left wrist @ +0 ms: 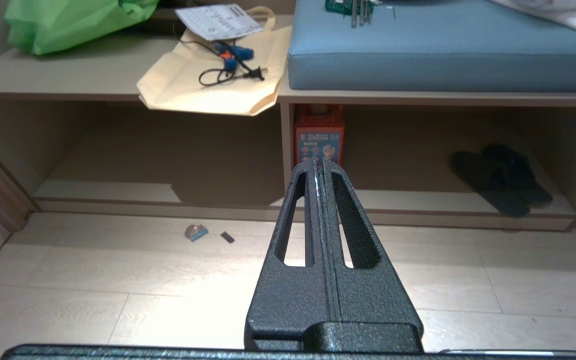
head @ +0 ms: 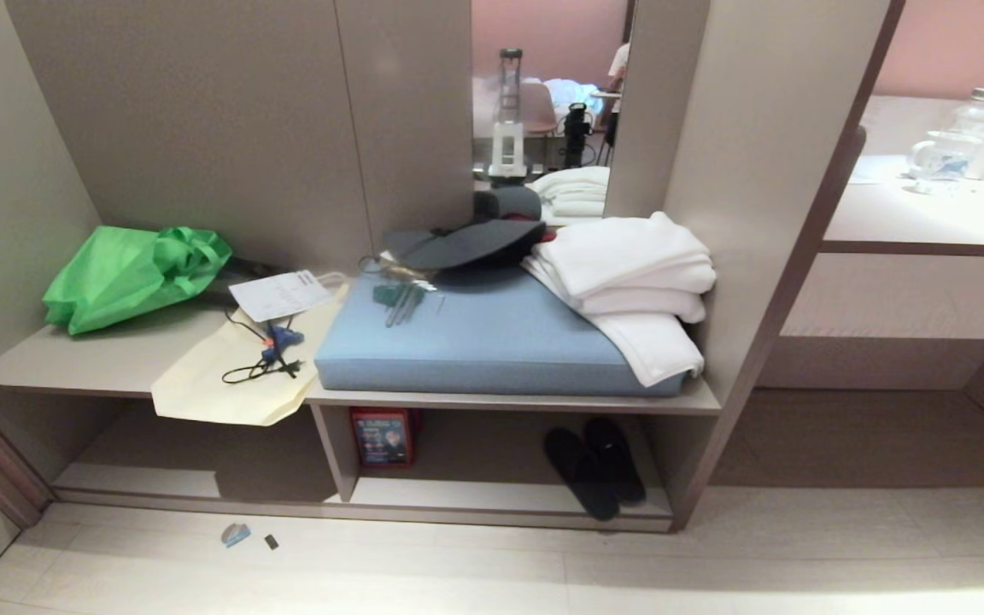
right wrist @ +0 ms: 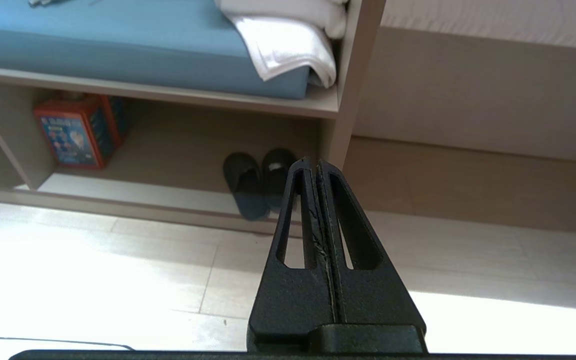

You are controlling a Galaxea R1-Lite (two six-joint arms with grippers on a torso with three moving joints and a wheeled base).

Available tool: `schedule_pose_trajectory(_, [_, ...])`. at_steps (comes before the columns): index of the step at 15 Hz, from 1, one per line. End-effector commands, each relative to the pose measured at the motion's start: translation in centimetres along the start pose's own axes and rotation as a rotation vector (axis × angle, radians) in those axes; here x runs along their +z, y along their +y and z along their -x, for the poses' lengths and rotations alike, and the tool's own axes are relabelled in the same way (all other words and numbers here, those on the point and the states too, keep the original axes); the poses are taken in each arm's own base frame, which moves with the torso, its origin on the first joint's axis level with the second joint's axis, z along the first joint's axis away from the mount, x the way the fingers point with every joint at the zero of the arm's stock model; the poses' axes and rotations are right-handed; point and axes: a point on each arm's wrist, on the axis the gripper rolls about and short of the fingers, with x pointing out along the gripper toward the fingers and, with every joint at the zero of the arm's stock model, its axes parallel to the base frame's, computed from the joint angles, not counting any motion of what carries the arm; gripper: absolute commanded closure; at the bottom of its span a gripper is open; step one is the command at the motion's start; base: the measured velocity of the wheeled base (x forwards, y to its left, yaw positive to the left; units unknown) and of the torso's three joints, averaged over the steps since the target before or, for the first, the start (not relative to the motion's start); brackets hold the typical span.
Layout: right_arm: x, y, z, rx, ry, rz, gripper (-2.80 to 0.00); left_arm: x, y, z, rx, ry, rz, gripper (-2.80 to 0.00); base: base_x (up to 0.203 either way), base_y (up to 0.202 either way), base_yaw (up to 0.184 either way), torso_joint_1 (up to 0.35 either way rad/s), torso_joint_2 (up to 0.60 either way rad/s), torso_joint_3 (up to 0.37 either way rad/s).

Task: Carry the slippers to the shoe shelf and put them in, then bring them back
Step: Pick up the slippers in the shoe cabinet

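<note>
The slippers point(head: 594, 465) lie side by side, touching, on the pale base board of the shoe shelf point(head: 492, 495), in its right-hand compartment, low and right of centre in the head view. Their toes point into the cubby and their heels reach the front edge of the board. Neither arm shows in the head view.

In the right wrist view the right gripper point(right wrist: 312, 167) hangs over the pale floor point(right wrist: 118, 260) in front of the shelf, fingers pressed together and holding nothing. Its tips overlap the outer slipper of the pair point(right wrist: 248, 185) in the picture but are well apart from it.

In the left wrist view the left gripper point(left wrist: 318, 165) is also closed and empty, above the floor. Its tips line up with the divider point(left wrist: 286, 145), and the slippers point(left wrist: 500, 180) sit far to the right of the frame, well apart from it.

Just right of the divider, at the back of the same compartment, stands a red box point(head: 384, 436) with blue printed panels; its writing is too small to read. On the bench above lie a blue cushion point(head: 492, 342), folded white towels point(head: 629, 273), a black hat point(head: 466, 239), a cream bag point(head: 244, 367) with a printed sheet point(head: 281, 293) whose text is illegible, and a green bag point(head: 129, 273) at the upper left.
</note>
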Motion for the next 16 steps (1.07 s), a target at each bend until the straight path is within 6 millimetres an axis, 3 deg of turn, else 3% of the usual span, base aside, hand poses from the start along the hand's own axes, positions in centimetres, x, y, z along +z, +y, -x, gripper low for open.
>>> schedule_pose_trajectory(1, [0.0, 0.0, -0.01, 0.001, 0.002, 0.001, 0.0, 0.0, 0.0, -0.01, 0.0, 0.001, 0.001, 0.0, 0.0, 0.0, 0.0, 0.002, 0.01, -0.193])
schedule_pose_trajectory(16, [-0.03, 0.0, -0.02, 0.001, 0.002, 0.006, 0.0, 0.0, 0.0, -0.01, 0.0, 0.001, 0.001, 0.0, 0.0, 0.0, 0.0, 0.002, 0.0, -0.197])
